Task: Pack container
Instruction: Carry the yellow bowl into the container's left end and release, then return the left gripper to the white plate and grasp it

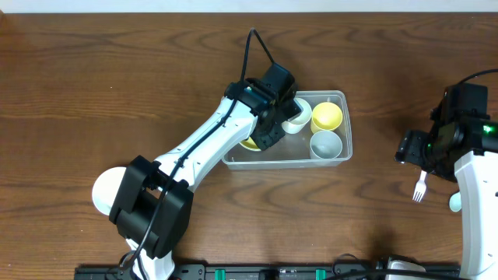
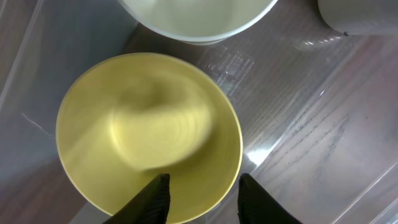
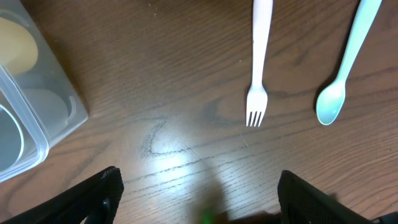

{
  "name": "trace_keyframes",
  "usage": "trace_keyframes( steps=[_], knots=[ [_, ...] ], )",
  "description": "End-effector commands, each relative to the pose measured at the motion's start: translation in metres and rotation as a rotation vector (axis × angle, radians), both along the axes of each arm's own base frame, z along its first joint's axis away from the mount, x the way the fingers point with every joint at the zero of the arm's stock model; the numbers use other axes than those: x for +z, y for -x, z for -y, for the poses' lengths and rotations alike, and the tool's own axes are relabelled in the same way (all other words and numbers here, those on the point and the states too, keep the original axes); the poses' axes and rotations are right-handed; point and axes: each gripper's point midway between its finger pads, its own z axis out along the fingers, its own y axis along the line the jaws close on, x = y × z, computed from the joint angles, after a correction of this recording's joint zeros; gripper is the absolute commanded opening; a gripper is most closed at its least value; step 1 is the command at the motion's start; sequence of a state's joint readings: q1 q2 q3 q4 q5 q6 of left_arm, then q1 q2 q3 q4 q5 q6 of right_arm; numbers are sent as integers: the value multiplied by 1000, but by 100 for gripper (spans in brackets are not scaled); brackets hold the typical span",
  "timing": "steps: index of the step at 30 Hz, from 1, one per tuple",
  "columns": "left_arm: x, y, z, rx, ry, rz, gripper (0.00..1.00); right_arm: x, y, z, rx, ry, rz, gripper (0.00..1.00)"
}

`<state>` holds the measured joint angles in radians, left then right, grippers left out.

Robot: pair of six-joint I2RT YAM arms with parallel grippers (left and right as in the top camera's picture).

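My left jaws (image 2: 204,182) stand slightly parted astride the lower rim of a yellow bowl (image 2: 149,130). The bowl sits on the floor of the container (image 1: 284,157), centre-right in the overhead frame. A white cup (image 2: 199,18) sits just beside the bowl's upper edge. A grey cup (image 2: 360,15) is cut off at upper right. From above, my arm hides most of the yellow bowl. My right jaws (image 3: 199,202) are spread wide over bare desk (image 3: 174,124), with the container's corner at the left edge. A white fork (image 3: 258,68) and a pale blue spoon (image 3: 345,68) lie at upper right, handles cut off.
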<state>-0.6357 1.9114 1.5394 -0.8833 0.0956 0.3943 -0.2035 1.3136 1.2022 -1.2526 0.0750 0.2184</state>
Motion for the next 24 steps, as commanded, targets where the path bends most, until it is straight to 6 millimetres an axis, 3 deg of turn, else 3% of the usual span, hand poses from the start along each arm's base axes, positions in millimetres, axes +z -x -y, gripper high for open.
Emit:
trace_keyframes(
  steps=[1,4,7,10,12,13,15,19,21,24],
  knots=[
    [2,1,-2,-9,-1,2,27,2,0,1,8,0,6,81],
    [15,-2,-6,9,-8,42,27,2,0,1,8,0,6,82],
    [50,-16,-29,107,-62,177,28,2,0,1,8,0,7,82],
    [101,-22,-58,232,-42,308,66,2,0,1,8,0,7,82],
    [133,-19,-81,318,10,357,77,2,0,1,8,0,7,82],
    [151,-16,-102,410,44,380,91,2,0,1,8,0,7,82],
    [168,-11,-136,579,81,386,91,2,0,1,8,0,7,82],
    [168,12,-219,1023,86,301,93,2,0,1,8,0,7,82],
    [154,27,-254,1225,49,231,100,2,0,1,8,0,6,82],
    [126,45,-295,1482,2,144,98,2,0,1,8,-1,5,82]
  ],
)
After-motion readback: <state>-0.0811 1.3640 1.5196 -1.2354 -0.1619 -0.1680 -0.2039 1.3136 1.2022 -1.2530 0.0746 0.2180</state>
